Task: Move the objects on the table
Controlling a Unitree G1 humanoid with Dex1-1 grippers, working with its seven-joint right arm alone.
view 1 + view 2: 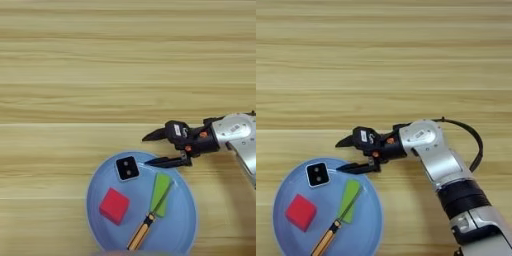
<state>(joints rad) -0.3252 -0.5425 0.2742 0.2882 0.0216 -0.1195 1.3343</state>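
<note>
On my feed a blue plate (100, 220) sits low on the tabletop (75, 75). From its left: a red cube (114, 205), a small black-and-white tile (127, 168) near the upper rim, then a green block (155, 202) with a screwdriver lying diagonally across it. To the right, my pincer (345, 156) is partly open and empty, the lower finger's tip over the plate's upper rim just beside the tile, the upper finger over bare wood. I can read no writing anywhere.
</note>
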